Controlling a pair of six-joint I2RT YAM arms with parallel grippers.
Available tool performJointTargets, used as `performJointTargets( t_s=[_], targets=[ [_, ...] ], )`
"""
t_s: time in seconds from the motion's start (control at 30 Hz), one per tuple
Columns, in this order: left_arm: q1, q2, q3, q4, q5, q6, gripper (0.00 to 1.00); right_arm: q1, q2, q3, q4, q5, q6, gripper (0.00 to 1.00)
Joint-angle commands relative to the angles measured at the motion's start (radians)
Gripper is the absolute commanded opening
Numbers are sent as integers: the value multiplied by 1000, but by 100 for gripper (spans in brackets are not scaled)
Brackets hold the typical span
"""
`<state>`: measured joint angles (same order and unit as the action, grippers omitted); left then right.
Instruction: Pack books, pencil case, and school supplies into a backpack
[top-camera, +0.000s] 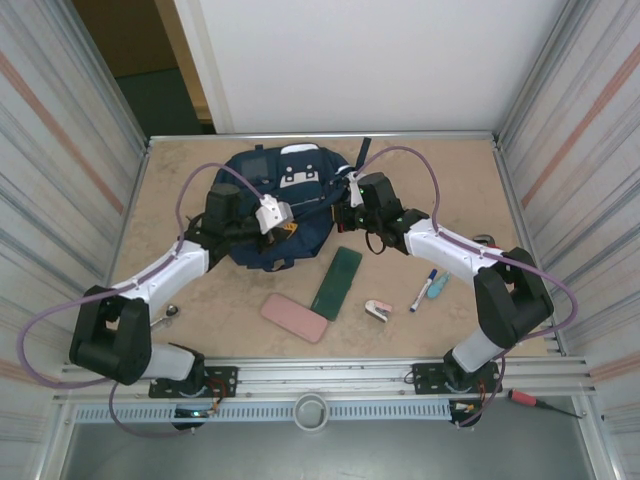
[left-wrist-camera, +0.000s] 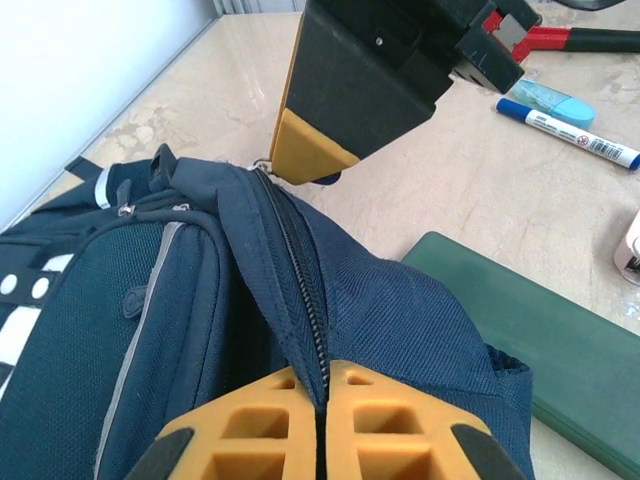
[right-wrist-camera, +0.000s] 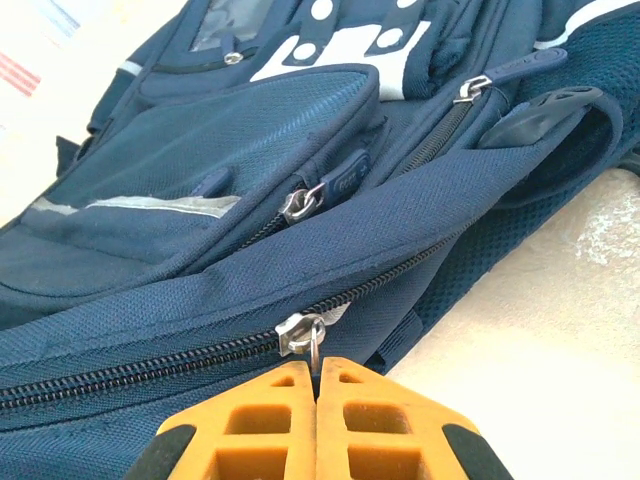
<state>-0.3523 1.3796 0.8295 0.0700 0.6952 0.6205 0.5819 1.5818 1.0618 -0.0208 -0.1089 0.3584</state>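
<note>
Opening step: backpack lies on the table, main zip seemingly closed; left pincer clamps its seam fabric, right pincer clamps the zipper pull; next, draw pull along track.

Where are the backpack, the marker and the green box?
backpack (top-camera: 300, 180): top external view, on its white-patched front.
marker (top-camera: 423, 291): top external view, middle of its barrel.
green box (top-camera: 337, 283): top external view, middle of its flat top.
</note>
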Motion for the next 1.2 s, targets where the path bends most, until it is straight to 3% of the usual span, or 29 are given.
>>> performJointTargets(
  t_s=[0.0, 0.07, 0.3, 0.5, 0.93, 1.17],
  targets=[
    [-3, 25, -1, 40, -43, -18, 7, -27, 3, 12, 11, 86, 10, 0],
    [-10, 39, 3, 29, -55, -20, 13, -21, 5, 20, 9, 80, 11, 0],
    [-14, -5, -23, 82, -101, -106, 52, 5, -8, 18, 21, 53, 12, 0],
    [-72, -28, -5, 62, -170, -147, 68, 14, -29, 12, 19, 24, 15, 0],
    [-185, 97, 124, -58, -269, -94, 74, 20, -65, -5, 27, -44, 20, 0],
    [-188, 204, 230, -131, -266, -76, 63, 35, -96, -20, 54, -53, 30, 0]
  ],
)
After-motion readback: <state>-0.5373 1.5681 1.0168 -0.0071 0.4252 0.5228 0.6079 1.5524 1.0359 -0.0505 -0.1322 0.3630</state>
